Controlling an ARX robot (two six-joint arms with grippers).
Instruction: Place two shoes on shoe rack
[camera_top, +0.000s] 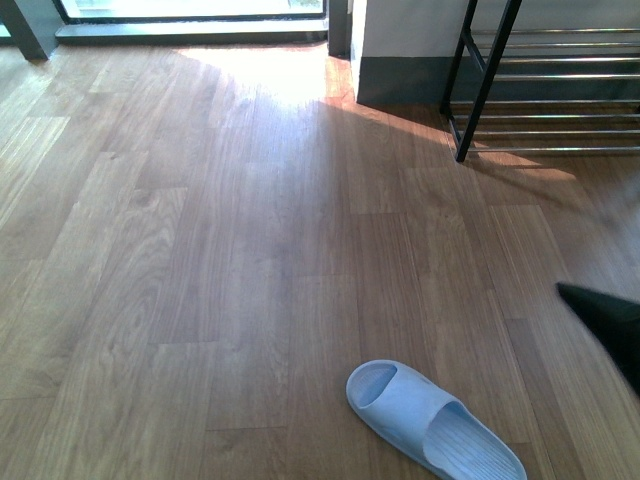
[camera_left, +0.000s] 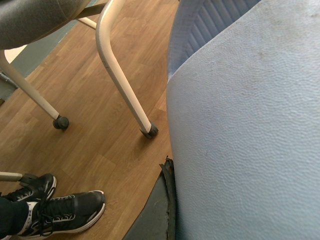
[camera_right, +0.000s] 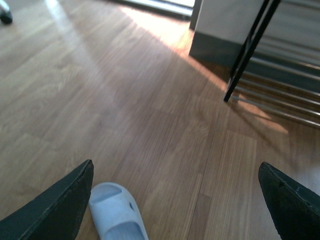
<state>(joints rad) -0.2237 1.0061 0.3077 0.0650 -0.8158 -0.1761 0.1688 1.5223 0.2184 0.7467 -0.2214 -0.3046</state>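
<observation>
The two shoes are in view. My left gripper (camera_left: 172, 200) is shut on a pale blue slide slipper (camera_left: 240, 125), whose textured sole fills most of the left wrist view; one dark finger (camera_left: 157, 212) shows along its edge. A second pale blue slide slipper (camera_top: 430, 420) lies on the wooden floor near the front, also seen as the slipper (camera_right: 117, 215) beside one finger of my open right gripper (camera_right: 175, 167). The shoe rack (camera_top: 545, 100), black-framed with silver rods, stands at the far right against the wall; the right wrist view shows the shoe rack (camera_right: 280, 75) ahead.
White chair legs (camera_left: 120, 75) with casters stand on the floor near the left gripper. A person's black sneakers (camera_left: 65, 212) are beside them. A white and grey wall corner (camera_top: 400, 60) is left of the rack. A window sill (camera_top: 190, 30) runs along the back.
</observation>
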